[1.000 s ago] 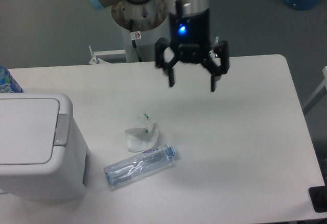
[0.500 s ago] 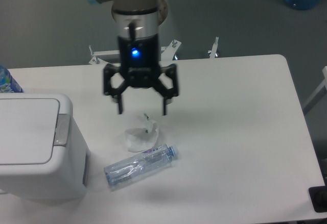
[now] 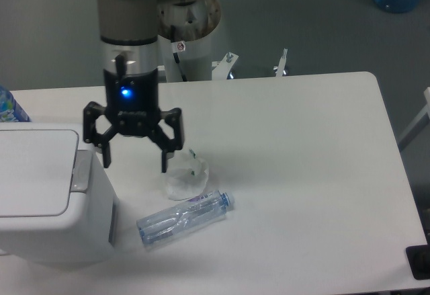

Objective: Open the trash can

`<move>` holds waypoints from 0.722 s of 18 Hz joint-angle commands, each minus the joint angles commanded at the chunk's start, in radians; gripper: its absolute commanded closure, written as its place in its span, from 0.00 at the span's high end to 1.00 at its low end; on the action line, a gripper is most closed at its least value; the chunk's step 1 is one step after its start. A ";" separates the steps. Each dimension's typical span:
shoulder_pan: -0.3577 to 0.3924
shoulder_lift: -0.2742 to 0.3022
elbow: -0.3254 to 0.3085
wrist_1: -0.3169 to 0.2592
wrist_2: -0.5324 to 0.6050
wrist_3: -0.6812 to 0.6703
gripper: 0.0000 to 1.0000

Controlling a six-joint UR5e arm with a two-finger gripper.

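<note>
trash can (image 3: pixel 47 194) left, bottle (image 3: pixel 185 218) just right, tool (image 3: pixel 134 162) above

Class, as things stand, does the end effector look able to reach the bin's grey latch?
Probably yes: the open end effector hangs just right of the latch, nothing between them.

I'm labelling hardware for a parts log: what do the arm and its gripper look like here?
The arm is a thick silver-grey cylinder with light blue caps at its joints. Below it, the gripper has a black body with a glowing blue light on its front and two black linkage fingers with slim tips. No cables show along the wrist. The mounting post behind carries a small red-and-white sticker.
</note>
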 joint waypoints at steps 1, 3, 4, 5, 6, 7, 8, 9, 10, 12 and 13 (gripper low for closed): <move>-0.003 0.000 0.000 0.000 0.000 0.002 1.00; -0.009 -0.003 0.000 0.000 0.000 0.000 1.00; -0.014 -0.008 0.000 0.000 0.000 0.000 1.00; -0.015 -0.009 0.000 0.000 0.000 -0.002 1.00; -0.015 -0.009 -0.002 0.000 0.000 -0.002 1.00; -0.015 -0.009 -0.003 0.000 0.000 -0.002 1.00; -0.015 -0.009 -0.005 0.000 0.000 -0.002 1.00; -0.015 -0.011 -0.008 0.000 0.000 -0.002 1.00; -0.015 -0.011 -0.009 0.000 0.000 -0.002 1.00; -0.017 -0.011 -0.011 0.000 0.000 -0.002 1.00; -0.017 -0.011 -0.012 0.000 0.000 -0.002 1.00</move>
